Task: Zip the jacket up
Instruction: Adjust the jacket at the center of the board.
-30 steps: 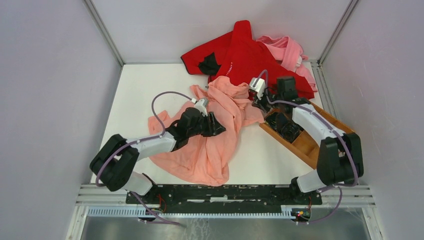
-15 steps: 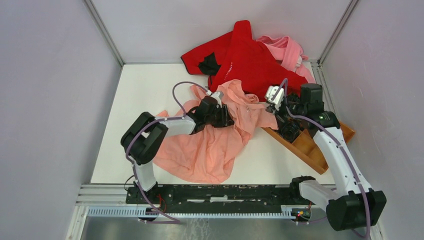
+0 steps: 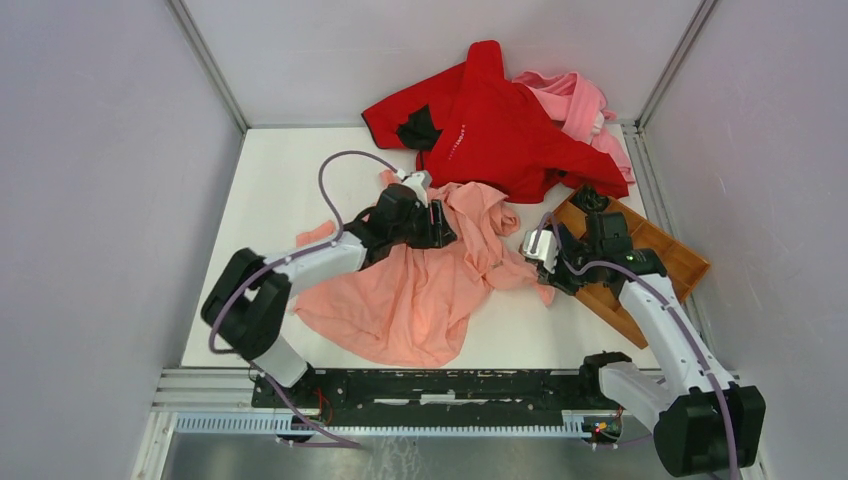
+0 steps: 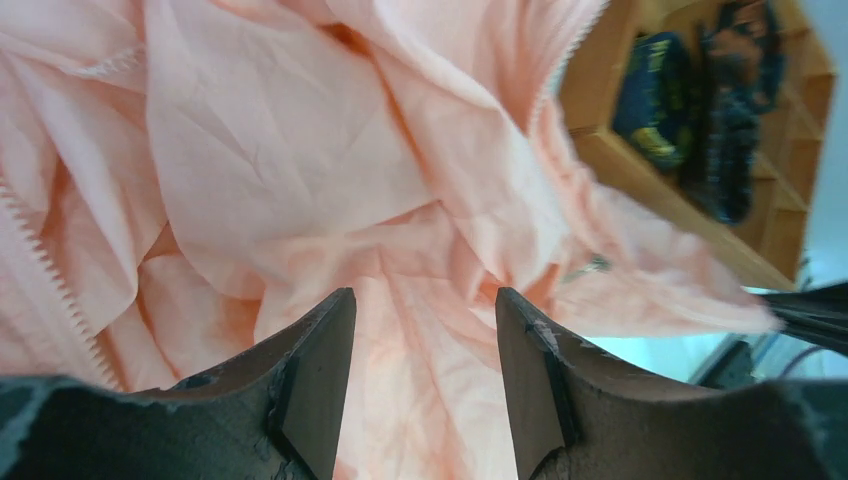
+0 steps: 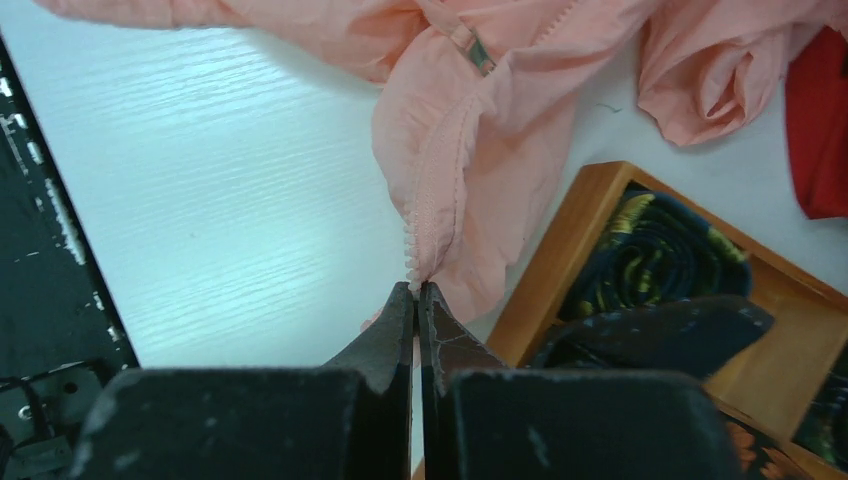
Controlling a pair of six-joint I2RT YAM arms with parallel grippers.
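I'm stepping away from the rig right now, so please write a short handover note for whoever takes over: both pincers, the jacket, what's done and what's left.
Left pincer: open, poised over crumpled fabric in the middle of the jacket, gripping nothing.
Right pincer: shut on the end of the jacket's zipper edge, next to the wooden tray.
Jacket: bunched on the table, front open, teeth not joined.
Done: one zipper edge pinched.
Left: find the other edge, mate the two, run the slider up.

Thin matt cloth jacket [image 3: 430,300]; smooth wooden tray [image 3: 672,256]
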